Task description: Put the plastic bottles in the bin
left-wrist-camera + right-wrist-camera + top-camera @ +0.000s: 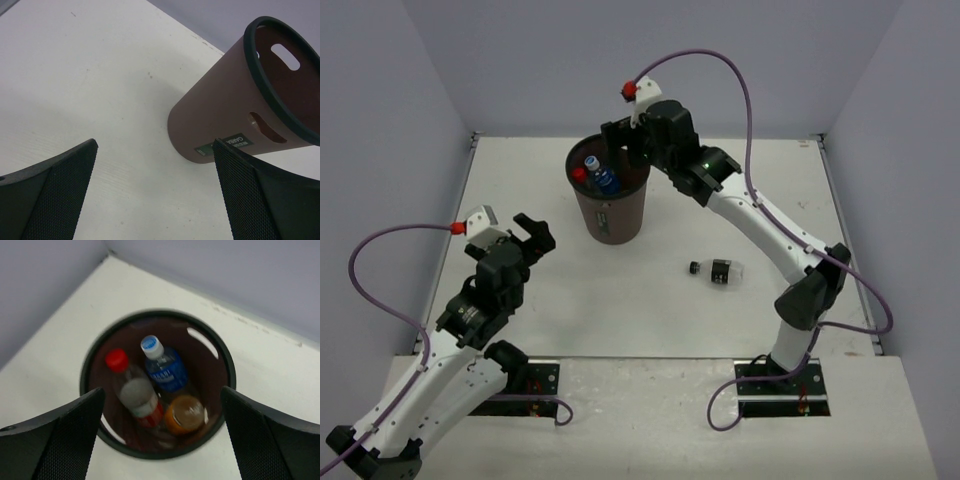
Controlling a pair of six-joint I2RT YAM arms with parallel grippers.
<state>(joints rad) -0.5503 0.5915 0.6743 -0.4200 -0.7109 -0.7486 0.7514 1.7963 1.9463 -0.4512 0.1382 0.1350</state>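
On the left side of the table [570, 320] we see the left gripper [525, 240] hanging above the surface, near the left edge and about midway between near and far. Its jaws are spread wide with nothing between them; in its own wrist view only bare tabletop shows between the two mesh-faced fingers [60, 195].

Right of it, toward the far edge and a little left of centre, stands the bin [610, 215], upright, a small label on its wall facing the left arm. Inside it we count three bottles: one with a red cap and red label [135, 395] on the left, one with a blue label [165, 371] just beside it, both leaning with their caps up, and an orange one [184, 414] low on the near right.

The right gripper [625, 145] hovers over the far part of the bin's rim, jaws released and empty, pointing mostly sideways, tipped only a little down over the opening.

Farther right, well apart from the bin and near the table's middle, a clear bottle with black label and cap [717, 270] lies on its side, cap pointing left.
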